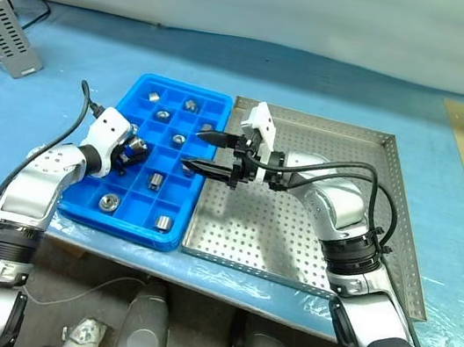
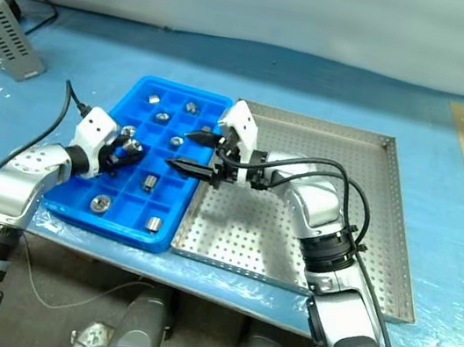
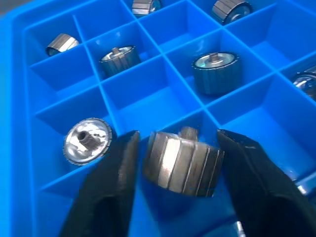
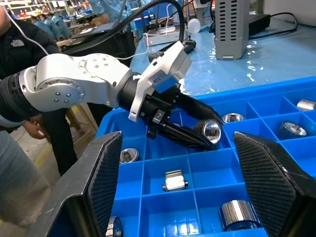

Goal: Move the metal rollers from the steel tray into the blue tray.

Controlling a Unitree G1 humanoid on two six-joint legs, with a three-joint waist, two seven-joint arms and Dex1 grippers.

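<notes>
- Steel-bright roller [image 3: 183,165] sits between the left gripper's [image 3: 178,192] black fingers [image 3: 111,192] over a compartment of the blue tray [image 1: 144,88]; a narrow gap shows on each side, so whether it is gripped or released I cannot tell.
- Right gripper [image 1: 204,151] hovers wide open and empty over the tray's edge.
- Other metal rollers [image 1: 109,202] rest in compartments; the steel tray [image 1: 307,257] looks bare.
- Judged heavy, rigid and slick, so best pinched across its faceted sides.

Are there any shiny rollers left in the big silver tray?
No. The steel tray shows just its bare holed floor, and the metal rollers sit in the blue tray.
</notes>
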